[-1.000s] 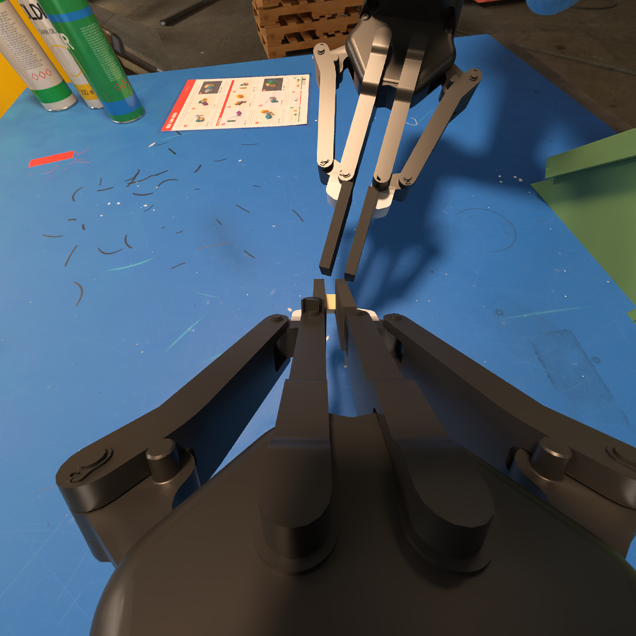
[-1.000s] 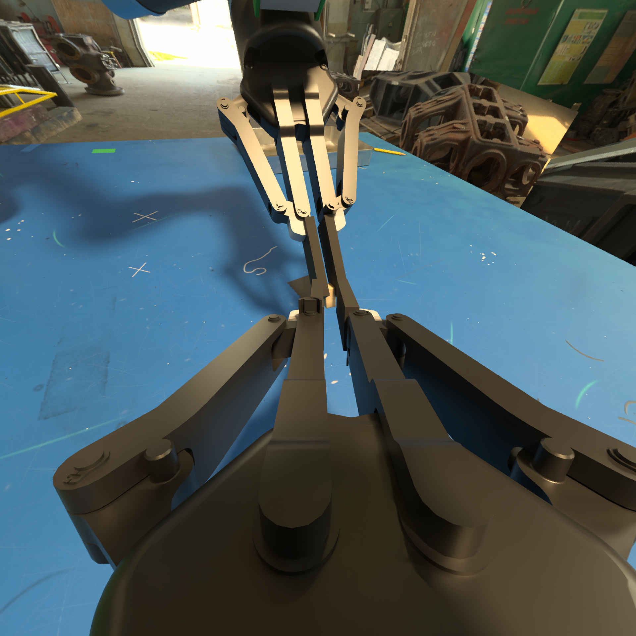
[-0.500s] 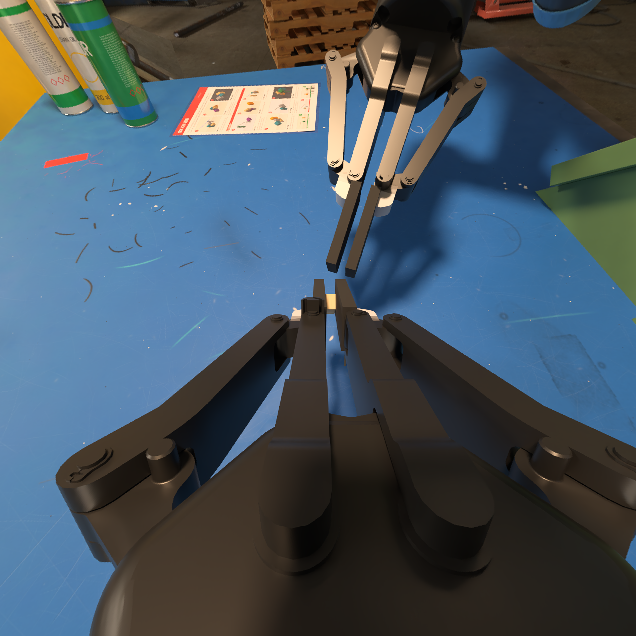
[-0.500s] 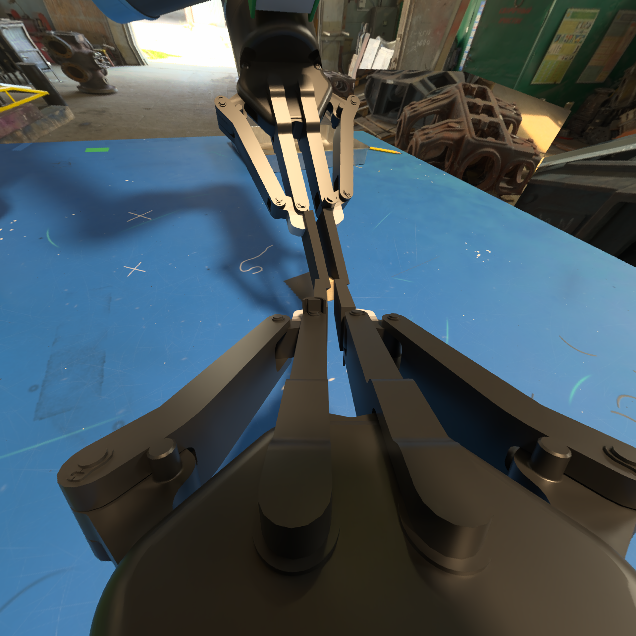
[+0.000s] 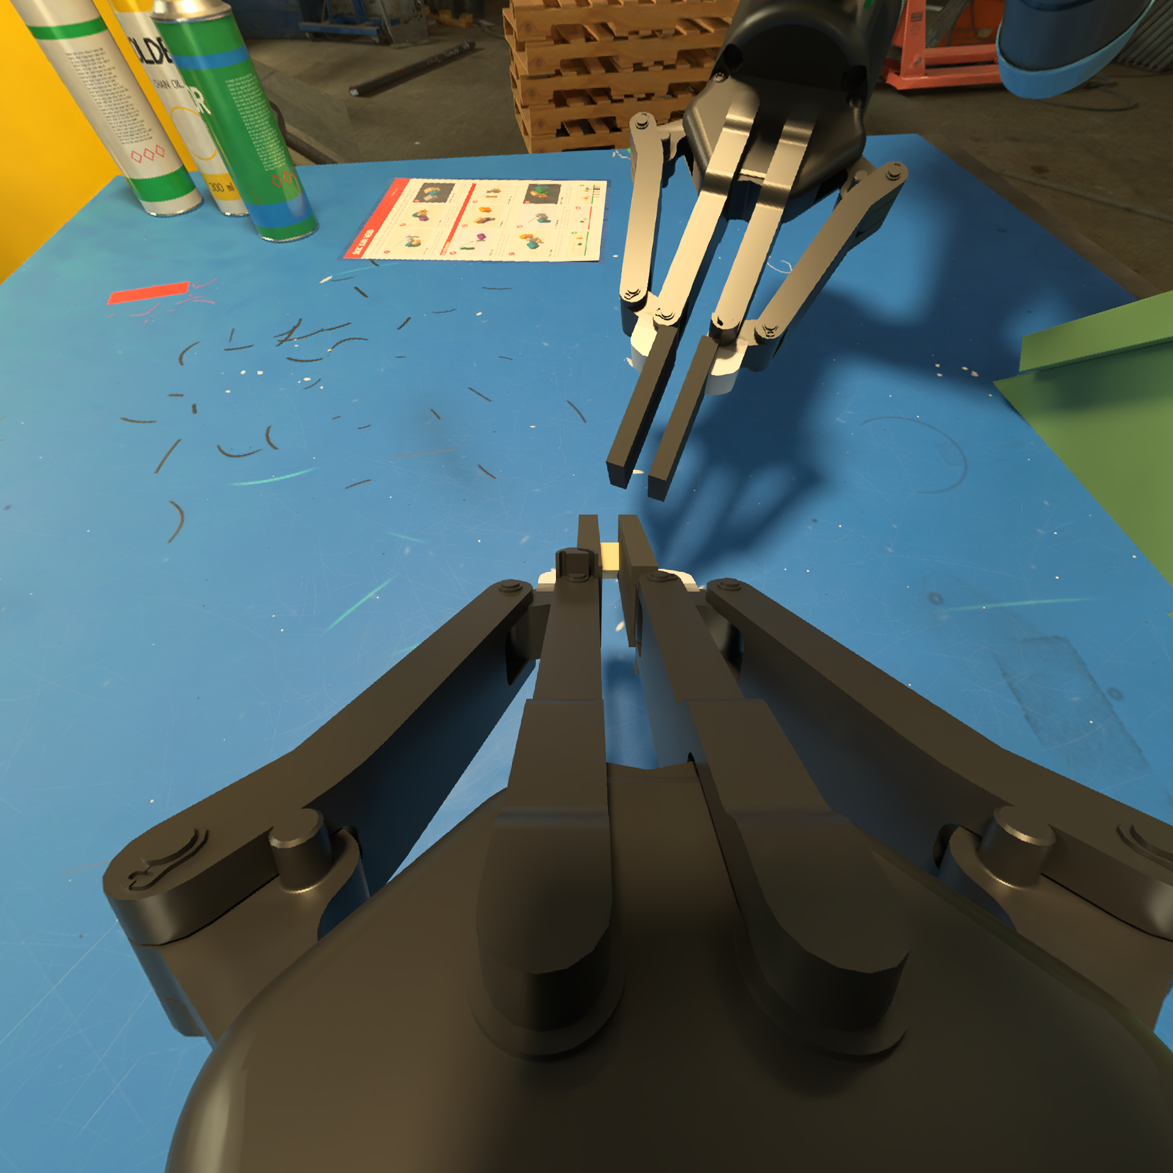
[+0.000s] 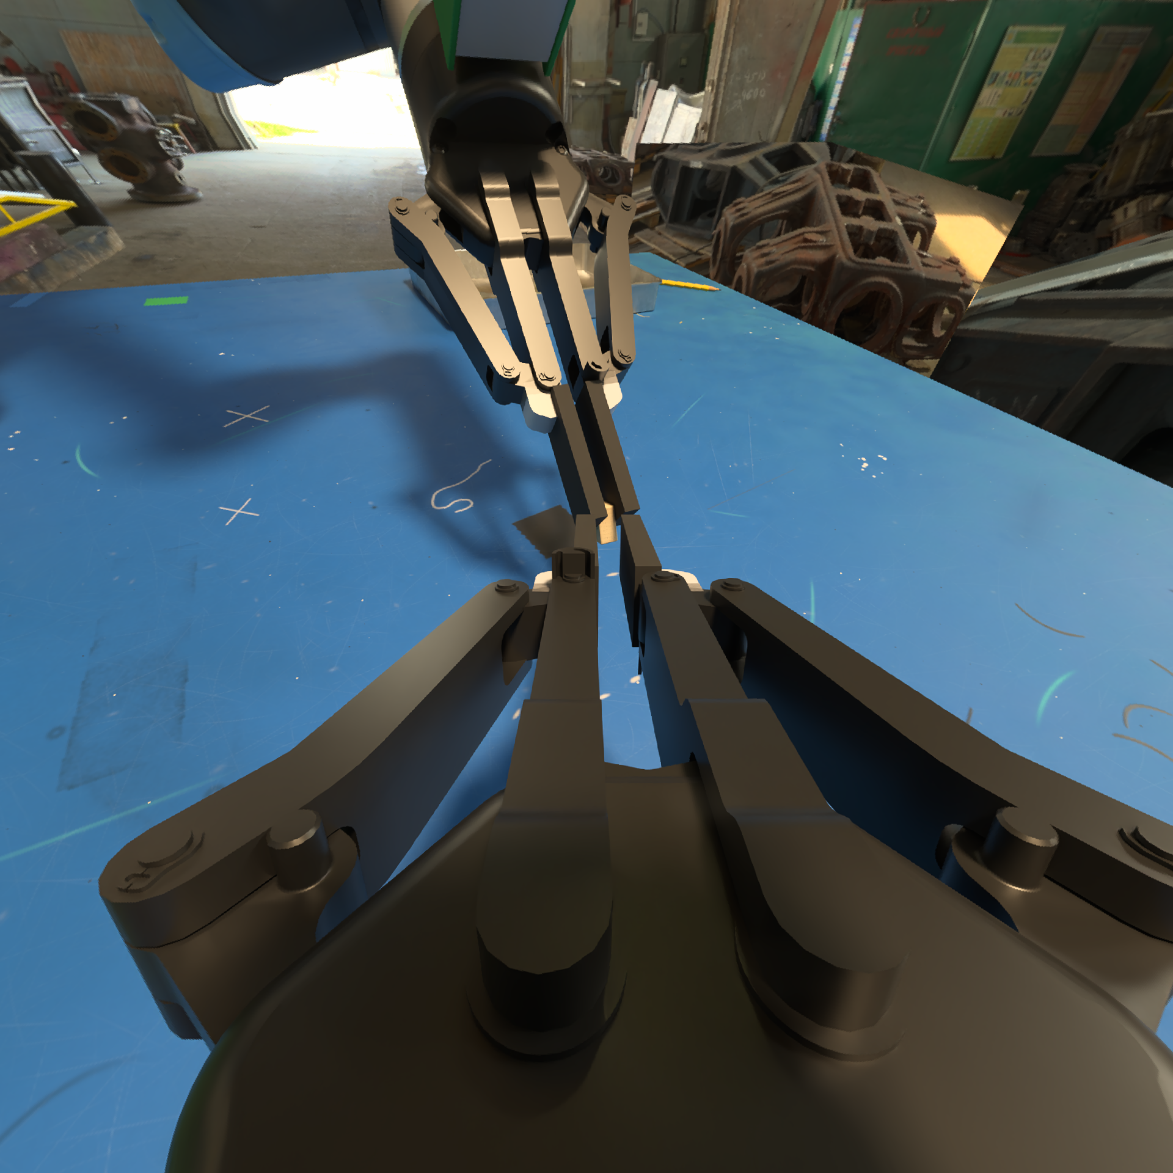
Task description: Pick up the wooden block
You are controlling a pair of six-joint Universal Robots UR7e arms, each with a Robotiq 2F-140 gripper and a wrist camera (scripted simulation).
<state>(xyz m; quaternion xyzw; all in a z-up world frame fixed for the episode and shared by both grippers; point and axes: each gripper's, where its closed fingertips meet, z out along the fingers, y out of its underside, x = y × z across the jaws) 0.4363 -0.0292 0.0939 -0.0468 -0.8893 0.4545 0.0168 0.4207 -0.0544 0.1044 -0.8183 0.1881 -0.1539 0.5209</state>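
The wooden block [image 5: 609, 558] is a small pale piece clamped between the fingers of my left gripper [image 5: 608, 527], which holds it above the blue table [image 5: 317, 603]. My right gripper [image 5: 635, 485] hangs just beyond it, tips pointing at the left gripper. Its fingers are drawn together with a narrow gap and nothing in it. In the right wrist view my right gripper [image 6: 608, 523] is in front. The left gripper [image 6: 607, 508] reaches in from the far side with the block [image 6: 607, 528] between its tips.
Three spray cans [image 5: 241, 127] stand at the far left corner, with a printed sheet [image 5: 482, 219] beside them. A green sheet [image 5: 1111, 412] lies at the right edge. Wooden pallets [image 5: 603, 70] stand beyond the table, rusty castings [image 6: 838, 254] off its side.
The two grippers have drawn apart a little; the right gripper has backed away and up. The left gripper keeps its hold on the block and has risen slightly.
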